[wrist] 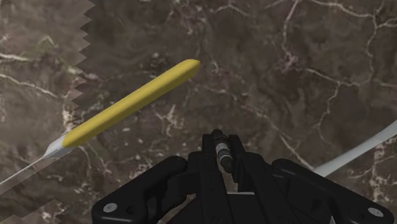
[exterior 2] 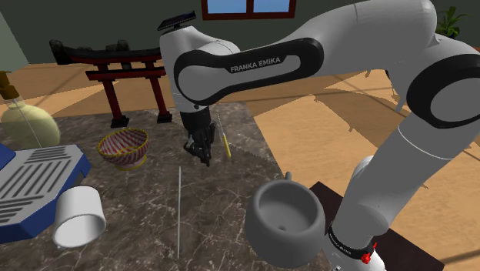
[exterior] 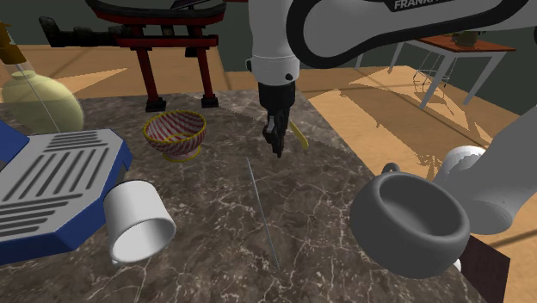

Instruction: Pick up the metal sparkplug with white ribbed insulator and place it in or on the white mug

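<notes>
Black hand (exterior: 275, 143) clenched on the sparkplug (wrist: 221, 150), just its tip pinched, over the table (exterior: 336, 185). White mug (exterior: 138, 222) lies tipped, well apart. Thin pinch could slip mid-carry, or the plug could miss the sideways mouth.

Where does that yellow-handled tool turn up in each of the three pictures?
Shoulder view: the yellow-handled tool lies just right of the gripper, above the middle.
Second exterior view: the yellow-handled tool is just right of the gripper, left of the middle.
Wrist view: the yellow-handled tool lies slantwise on the marble tabletop, beyond the gripper.
Shared landmark: the black gripper, shut on the sparkplug.
</notes>
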Robot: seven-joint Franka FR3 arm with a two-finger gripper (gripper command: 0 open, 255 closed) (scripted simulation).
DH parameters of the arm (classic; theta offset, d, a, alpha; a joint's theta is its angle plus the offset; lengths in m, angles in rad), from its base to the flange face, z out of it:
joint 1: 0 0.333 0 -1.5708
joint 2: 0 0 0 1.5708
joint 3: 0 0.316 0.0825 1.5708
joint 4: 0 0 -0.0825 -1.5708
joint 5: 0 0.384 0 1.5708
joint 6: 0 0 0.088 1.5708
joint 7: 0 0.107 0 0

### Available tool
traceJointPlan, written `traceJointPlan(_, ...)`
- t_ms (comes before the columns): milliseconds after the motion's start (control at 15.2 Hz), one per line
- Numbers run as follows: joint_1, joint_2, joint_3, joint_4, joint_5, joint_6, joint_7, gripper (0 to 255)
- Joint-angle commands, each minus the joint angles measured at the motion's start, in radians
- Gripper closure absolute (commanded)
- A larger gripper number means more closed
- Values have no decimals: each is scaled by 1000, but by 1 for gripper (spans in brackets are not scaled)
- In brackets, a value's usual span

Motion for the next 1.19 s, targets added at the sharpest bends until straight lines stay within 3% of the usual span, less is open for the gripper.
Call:
traceJointPlan(0,0,0,0,0,0,0,0,255)
traceJointPlan(1122,-5,19,-6,235,-9,-216,9,255)
